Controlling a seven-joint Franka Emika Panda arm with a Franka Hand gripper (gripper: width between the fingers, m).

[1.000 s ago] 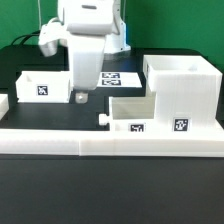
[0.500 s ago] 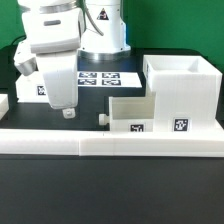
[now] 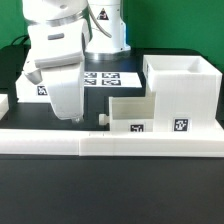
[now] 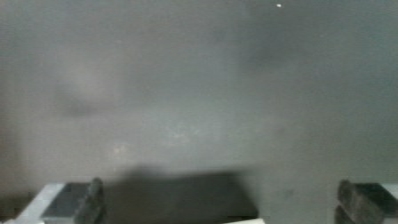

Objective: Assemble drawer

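The big cube-like drawer casing stands at the exterior view's right, its tag facing front. One small open-top box stands against the casing's left side, with a small knob on its left end. The second small box is at the left, mostly hidden behind my arm. My gripper hangs low in front of that left box. In the wrist view my gripper is open, its fingers wide apart over a blurred grey surface with a dark patch between them.
The long low white rail runs across the front of the table. The marker board lies behind, between the left box and the casing. A small white piece shows at the left edge.
My gripper has moved to the exterior view's left and lower, from beside the left box's right end to in front of it, now covering most of that box.
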